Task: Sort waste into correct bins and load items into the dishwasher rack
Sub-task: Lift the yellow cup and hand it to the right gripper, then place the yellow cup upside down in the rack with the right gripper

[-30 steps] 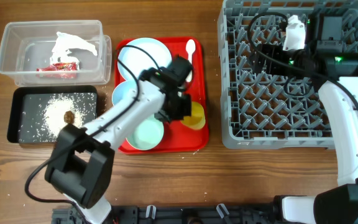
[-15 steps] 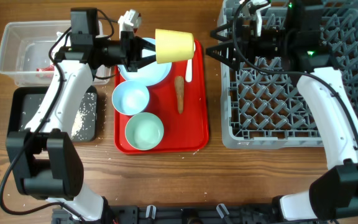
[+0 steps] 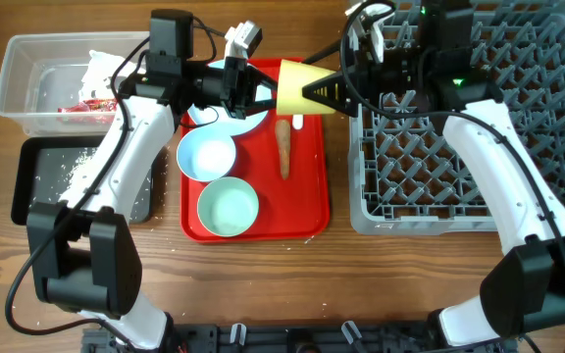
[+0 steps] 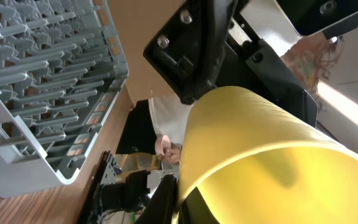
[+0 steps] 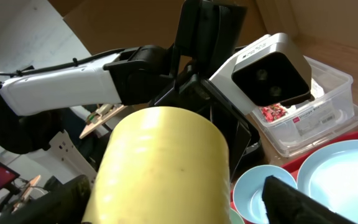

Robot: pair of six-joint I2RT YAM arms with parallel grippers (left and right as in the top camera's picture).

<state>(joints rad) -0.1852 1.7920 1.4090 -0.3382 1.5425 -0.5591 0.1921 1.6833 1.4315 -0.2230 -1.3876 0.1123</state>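
The left gripper (image 3: pixel 261 86) grips the yellow cup (image 3: pixel 288 84) by its rim and has carried it further out towards the other arm. The right gripper (image 3: pixel 314 94), apart from the cup half a second ago, now has its spread jaws bracketing the cup's far end. The dishwasher rack (image 3: pixel 439 167) lies just beyond, so a handover looks ready.

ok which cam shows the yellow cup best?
Overhead: most of yellow cup visible, lying sideways between left gripper and right gripper above the red tray. Left wrist shows only its rim end close up; right wrist its base and side.
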